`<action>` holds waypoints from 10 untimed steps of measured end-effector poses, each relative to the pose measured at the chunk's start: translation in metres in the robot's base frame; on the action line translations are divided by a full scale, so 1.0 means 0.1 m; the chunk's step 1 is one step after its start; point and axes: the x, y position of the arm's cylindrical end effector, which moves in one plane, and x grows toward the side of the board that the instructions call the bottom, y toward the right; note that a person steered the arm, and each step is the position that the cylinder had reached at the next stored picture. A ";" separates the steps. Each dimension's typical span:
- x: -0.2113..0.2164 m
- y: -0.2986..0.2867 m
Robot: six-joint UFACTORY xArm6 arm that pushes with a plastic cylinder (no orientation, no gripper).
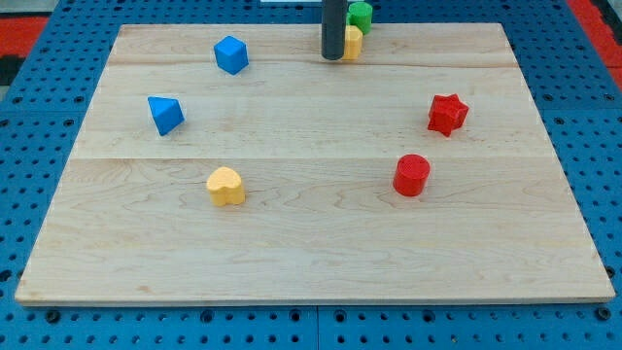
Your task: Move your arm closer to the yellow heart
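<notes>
While no writing shows, my tip [333, 58] sits well apart from yellow heart [225, 186].

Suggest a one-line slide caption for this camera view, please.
My tip rests at the board's top edge beside a yellow block, far from the yellow heart at lower left.

My tip [333, 58] sits at the far edge of the board [311, 243], touching a yellow block [353, 42] with a green block [361, 14] just behind it. Yellow heart [225, 186] is way off, near-left. Blue cube [231, 54] and blue block [165, 115] on the left; red star [447, 114] and red cylinder [411, 175] on the right.
</notes>
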 end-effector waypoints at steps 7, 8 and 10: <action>1.22 -1.09; 1.45 -1.58; 1.73 -2.39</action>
